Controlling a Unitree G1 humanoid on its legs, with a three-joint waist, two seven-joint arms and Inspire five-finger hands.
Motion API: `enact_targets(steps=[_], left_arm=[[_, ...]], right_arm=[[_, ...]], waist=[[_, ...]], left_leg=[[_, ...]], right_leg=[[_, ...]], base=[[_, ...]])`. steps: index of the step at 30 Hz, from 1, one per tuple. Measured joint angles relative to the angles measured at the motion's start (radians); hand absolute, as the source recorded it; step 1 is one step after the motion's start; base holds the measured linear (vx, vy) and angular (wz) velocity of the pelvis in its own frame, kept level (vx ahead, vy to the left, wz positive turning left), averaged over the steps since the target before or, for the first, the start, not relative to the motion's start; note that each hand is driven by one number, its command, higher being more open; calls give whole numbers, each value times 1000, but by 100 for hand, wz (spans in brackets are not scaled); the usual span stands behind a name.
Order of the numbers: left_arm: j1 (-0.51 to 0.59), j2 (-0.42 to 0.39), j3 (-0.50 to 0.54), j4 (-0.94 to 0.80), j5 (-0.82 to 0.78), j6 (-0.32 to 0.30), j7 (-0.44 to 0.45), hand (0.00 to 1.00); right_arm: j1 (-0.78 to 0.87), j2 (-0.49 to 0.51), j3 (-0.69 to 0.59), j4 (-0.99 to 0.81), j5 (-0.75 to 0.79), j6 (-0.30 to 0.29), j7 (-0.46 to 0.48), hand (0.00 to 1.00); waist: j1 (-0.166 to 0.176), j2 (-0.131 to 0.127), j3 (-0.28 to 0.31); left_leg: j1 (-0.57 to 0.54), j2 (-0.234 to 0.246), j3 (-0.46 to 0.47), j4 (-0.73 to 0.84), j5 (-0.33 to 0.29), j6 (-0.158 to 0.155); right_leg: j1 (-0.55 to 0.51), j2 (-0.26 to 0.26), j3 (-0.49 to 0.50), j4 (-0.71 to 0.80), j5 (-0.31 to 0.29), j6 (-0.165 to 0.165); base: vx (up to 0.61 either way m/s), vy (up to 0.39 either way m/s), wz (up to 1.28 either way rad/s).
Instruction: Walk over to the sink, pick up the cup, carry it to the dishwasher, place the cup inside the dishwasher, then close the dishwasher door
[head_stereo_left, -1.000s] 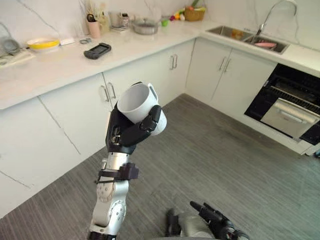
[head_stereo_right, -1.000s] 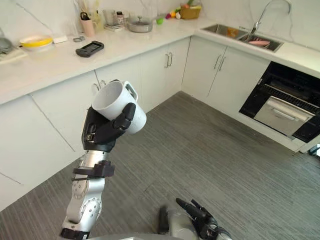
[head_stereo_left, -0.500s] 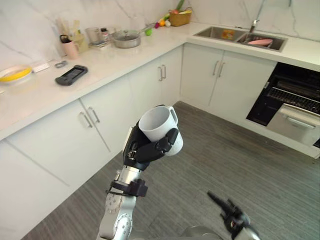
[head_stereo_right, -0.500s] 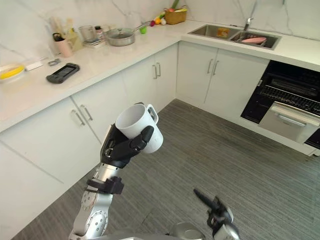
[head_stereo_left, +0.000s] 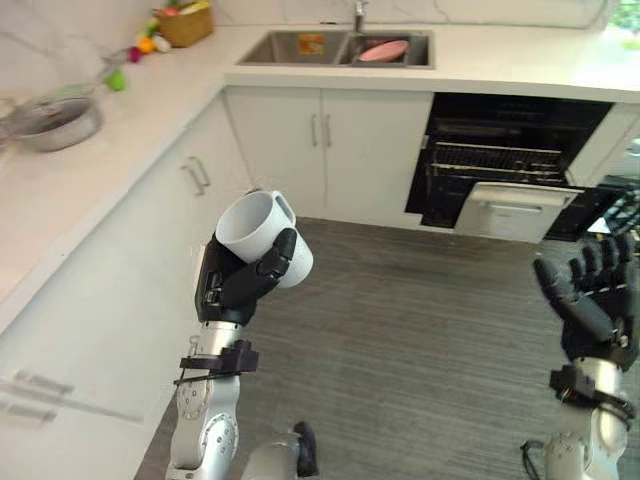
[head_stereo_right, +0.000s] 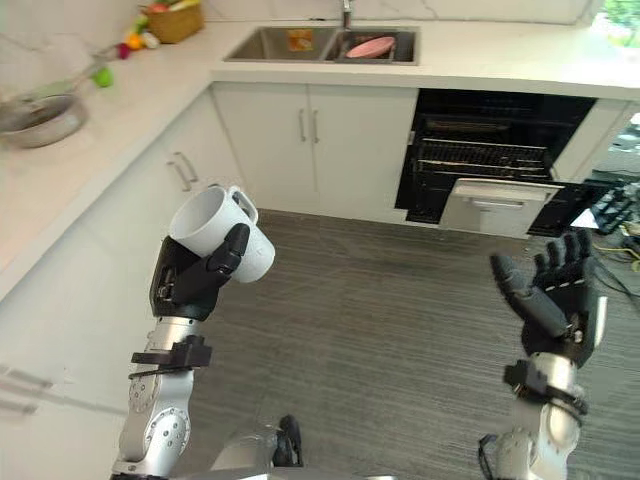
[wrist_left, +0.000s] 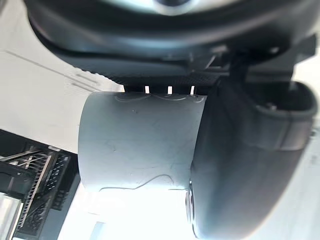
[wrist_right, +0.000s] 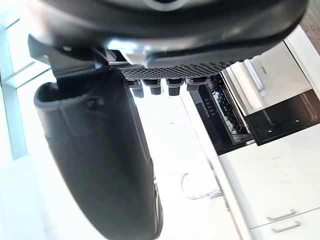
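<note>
A white cup (head_stereo_left: 252, 228) with a handle is tilted, its mouth facing up and to the left. My left hand (head_stereo_left: 236, 287) is shut on it, held up in front of the white cabinets; in the left wrist view the thumb (wrist_left: 240, 165) wraps the cup's wall (wrist_left: 140, 145). The dishwasher (head_stereo_left: 505, 140) stands open under the counter at the back right, showing a wire rack (head_stereo_left: 495, 160) and a silver front panel (head_stereo_left: 515, 211) pulled out. My right hand (head_stereo_right: 545, 295) is raised at the right, open, fingers spread and holding nothing.
The steel sink (head_stereo_left: 300, 47) is set in the white counter at the back, with a pink dish (head_stereo_left: 383, 50) in it. A fruit basket (head_stereo_left: 185, 22) and a pan (head_stereo_left: 55, 120) stand on the left counter. Grey floor (head_stereo_left: 420, 340) stretches between me and the dishwasher.
The camera has swung right, so the sink and dishwasher now sit ahead. My right hand has risen from low down, fingers spread. The cup stays in my left hand.
</note>
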Motion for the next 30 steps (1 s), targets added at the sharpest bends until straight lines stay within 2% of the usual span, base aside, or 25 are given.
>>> enact_targets(steps=[1, 2, 3, 4, 5, 6, 7, 8, 10, 11, 12, 13, 15, 17, 18, 19, 20, 21, 22, 23, 24, 25, 27, 28, 30], left_arm=[[10, -5, -21, -8, 23, -14, 2, 0], [11, 1, -24, -10, 27, -30, 2, 0], [11, 6, -22, -10, 29, -44, 10, 0], [9, -8, -15, -7, 31, -45, 22, 0], [9, -26, -14, -6, 33, -45, 37, 0], [9, -39, -16, -5, 34, -47, 50, 0], [5, -45, -17, -5, 42, -52, 59, 0], [3, -44, -16, -5, 45, -52, 59, 0], [9, -28, -5, -2, 52, -53, 57, 0], [13, -25, 2, -2, 50, -54, 56, 0], [21, -7, 14, -3, 49, -58, 55, 0], [21, -22, 11, 31, 48, -55, 55, 0], [19, -22, -2, 37, 51, -54, 45, 0], [19, -21, -22, 38, 54, -54, 37, 0], [19, -23, -31, 38, 56, -55, 37, 0], [19, -27, -34, 38, 57, -63, 38, 0], [21, -30, -35, 38, 56, -71, 38, 0], [32, -37, -33, 38, 56, -88, 37, 0], [34, -37, -32, 38, 56, -96, 35, 0], [34, -37, -28, 37, 59, -106, 25, 0], [37, -38, -25, 37, 64, -109, 16, 0], [44, -41, -26, 37, 64, -110, 6, 0], [64, -45, -26, 37, 64, -112, -11, 0], [65, -47, -27, 37, 64, -112, -13, 0], [65, -50, -27, 33, 64, -112, -12, 0]], right_arm=[[40, 41, 21, -44, -22, -23, -25, 100], [41, 60, 36, -48, -30, -37, -29, 100], [44, 70, 58, -62, -39, -43, -36, 100], [32, 65, 65, -73, -66, -54, -37, 100], [26, 56, 69, -88, -85, -69, -45, 100], [29, 55, 69, -108, -96, -89, -55, 100], [36, 59, 69, -135, -93, -96, -55, 100], [38, 60, 70, -143, -93, -96, -55, 100], [78, 61, 82, -221, -94, -113, -54, 100], [86, 60, 93, -244, -100, -119, -58, 100], [106, 60, 124, -295, -115, -133, -69, 100], [100, 30, 138, -297, -125, -141, -77, 100], [76, 24, 161, -296, -145, -132, -90, 100], [66, 24, 169, -296, -149, -112, -98, 100], [62, 18, 168, -296, -148, -101, -99, 100], [62, 9, 167, -299, -140, -95, -94, 100], [63, 5, 167, -300, -139, -94, -91, 100], [65, -2, 166, -301, -138, -91, -78, 100], [64, -3, 166, -303, -136, -91, -71, 100], [64, 0, 163, -306, -128, -90, -54, 100], [66, 0, 162, -308, -128, -90, -42, 100], [68, -2, 159, -307, -116, -87, -26, 100], [63, -9, 163, -311, -89, -78, 12, 100], [61, -24, 168, -316, -89, -75, 23, 100], [52, -43, 170, -323, -89, -63, 35, 100]], waist=[[0, -4, -16], [1, -26, -18], [-1, -61, -24], [-7, -76, -28], [-14, -58, -16], [-15, -27, -2], [-31, -3, 3], [-34, -1, 5], [-38, 2, 10], [-37, -2, 7], [-37, -33, -2], [-35, 19, 6], [-29, 36, 16], [-29, 47, 25], [-28, 59, 34], [-23, 72, 39], [-23, 81, 41], [-15, 97, 40], [-10, 101, 38], [-7, 102, 38], [-8, 91, 47], [-8, 94, 48], [10, 91, 49], [11, 90, 48], [10, 89, 48]], left_leg=[[92, -41, 6, -153, -17, 3], [125, -52, 23, -161, -43, 8], [175, -88, 42, -190, -70, 19], [213, -104, 57, -201, -92, 24], [258, -100, 65, -218, -109, 21], [318, -73, 73, -257, -110, -1], [386, -35, 72, -308, -104, -21], [397, -28, 72, -318, -103, -22], [491, 25, 76, -362, -111, -53], [516, 36, 80, -363, -126, -78], [567, 30, 82, -356, -177, -134], [601, 81, 68, -344, -207, -143], [598, 93, 58, -327, -193, -130], [594, 122, 58, -242, -187, -136], [553, 162, 57, -74, -167, -141], [467, 207, 44, 134, -74, -129], [422, 226, 27, 226, 1, -119], [353, 259, 11, 339, 161, -116], [324, 268, 6, 391, 161, -130], [264, 268, 6, 458, 84, -135], [233, 264, 19, 457, 25, -134], [217, 265, 30, 413, -21, -133], [215, 226, 54, 153, -102, -131], [217, 190, 49, -22, -104, -127], [225, 139, 7, -259, -87, -141]], right_leg=[[-54, -13, -96, 194, 69, 144], [-95, -43, -136, 309, 109, 195], [-181, -115, -197, 501, 143, 147], [-274, -194, -274, 666, 107, 67], [-354, -258, -343, 759, 51, -29], [-444, -291, -401, 770, 0, -73], [-530, -292, -456, 667, -51, -59], [-542, -291, -466, 634, -57, -53], [-564, -238, -539, 216, -51, -47], [-555, -217, -551, 94, -15, -51], [-524, -195, -553, -94, 212, -130], [-497, -145, -559, -74, 177, -149], [-493, -107, -538, -74, 151, -158], [-470, -76, -526, -78, 108, -147], [-423, -51, -517, -108, 94, -156], [-378, -29, -502, -152, 94, -156], [-357, -18, -498, -181, 94, -156], [-300, 7, -482, -262, 95, -156], [-282, 10, -471, -294, 98, -156], [-263, 4, -453, -320, 117, -173], [-250, -5, -441, -325, 136, -189], [-236, -7, -428, -332, 133, -189], [-208, -24, -365, -352, 125, -177], [-205, -42, -339, -353, 134, -154], [-209, -68, -310, -358, 130, -139]], base=[[334, 208, -43], [205, 167, -41], [163, 26, -41], [247, 7, -42], [333, 27, -43], [522, 37, -31], [393, 26, -19], [535, -53, -2], [440, -109, -11], [436, -150, -28], [578, -156, -38], [548, -119, -44], [473, -107, -49], [292, -102, -37], [186, -66, -41], [177, -57, -44], [175, -16, -57], [158, 22, -54], [284, 91, -64], [248, 92, -48], [233, 81, -44], [170, 55, -52], [313, 143, -79], [303, 172, -66], [213, 174, -47]])
